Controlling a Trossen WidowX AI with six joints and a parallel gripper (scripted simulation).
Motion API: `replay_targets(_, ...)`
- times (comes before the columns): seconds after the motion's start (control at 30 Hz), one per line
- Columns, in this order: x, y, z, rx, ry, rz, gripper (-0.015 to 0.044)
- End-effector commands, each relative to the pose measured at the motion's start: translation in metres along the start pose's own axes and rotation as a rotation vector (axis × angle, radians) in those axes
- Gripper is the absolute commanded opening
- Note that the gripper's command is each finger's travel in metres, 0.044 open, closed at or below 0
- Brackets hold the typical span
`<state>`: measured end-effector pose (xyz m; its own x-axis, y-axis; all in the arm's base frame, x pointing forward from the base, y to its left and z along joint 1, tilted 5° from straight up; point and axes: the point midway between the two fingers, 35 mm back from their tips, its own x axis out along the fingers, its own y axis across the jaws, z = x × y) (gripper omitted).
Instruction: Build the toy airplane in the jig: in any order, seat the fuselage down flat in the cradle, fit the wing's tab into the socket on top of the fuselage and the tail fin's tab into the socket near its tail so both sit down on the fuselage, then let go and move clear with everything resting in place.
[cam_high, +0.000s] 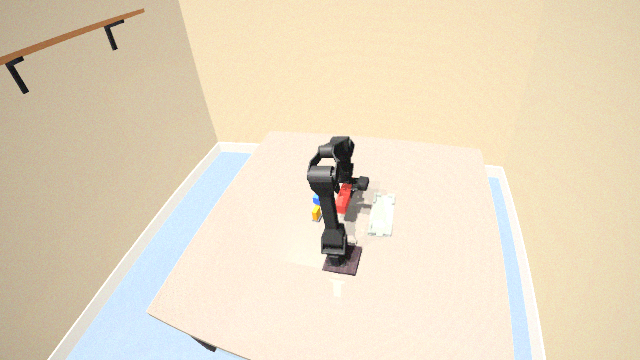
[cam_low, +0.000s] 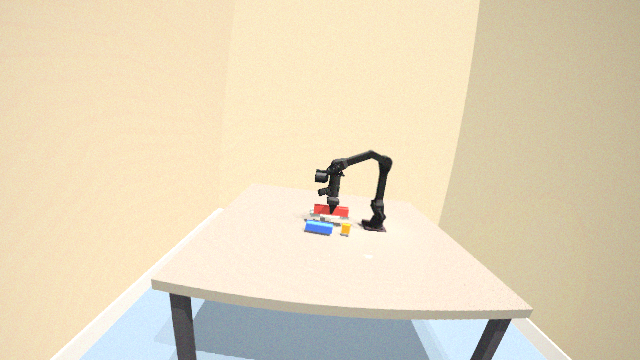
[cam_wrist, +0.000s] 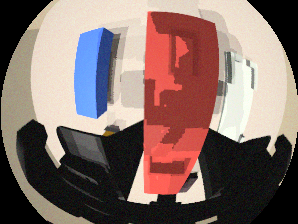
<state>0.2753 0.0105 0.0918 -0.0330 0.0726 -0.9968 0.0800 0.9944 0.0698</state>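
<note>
Gripping the red fuselage (cam_high: 343, 199) (cam_low: 324, 210) (cam_wrist: 181, 85), the gripper (cam_low: 332, 209) (cam_wrist: 170, 124) holds it raised above the table (cam_high: 430, 300) (cam_low: 320, 280), its fingers closed on the sides (sockets facing up); the pale jig (cam_high: 382, 216) (cam_wrist: 238, 102) lies near it, outside the grip, while the blue wing (cam_high: 316, 199) (cam_low: 318, 227) (cam_wrist: 90, 75) and yellow tail fin (cam_high: 316, 213) (cam_low: 345, 229) rest on the table on the other side, near each other and both unfitted

1 table (cam_high: 425, 280) (cam_low: 340, 280) carries 1 blue block (cam_high: 316, 199) (cam_low: 319, 227) (cam_wrist: 91, 74), 1 yellow block (cam_high: 316, 213) (cam_low: 345, 229), 1 pale jig (cam_high: 382, 216) (cam_wrist: 239, 102).

Beige walls, blue floor, pale table
</note>
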Motion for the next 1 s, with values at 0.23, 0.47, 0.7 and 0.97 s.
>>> replay_targets(0.23,-0.039,0.000,-0.002,-0.004,-0.017,-0.002,0.0000)
replay_targets(0.47,-0.060,-0.001,-0.007,-0.004,-0.017,-0.002,0.0000)
replay_targets(0.7,-0.060,-0.007,-0.005,-0.001,-0.017,-0.004,0.0000)
replay_targets(0.97,-0.052,-0.030,0.000,0.005,-0.018,-0.008,0.0000)
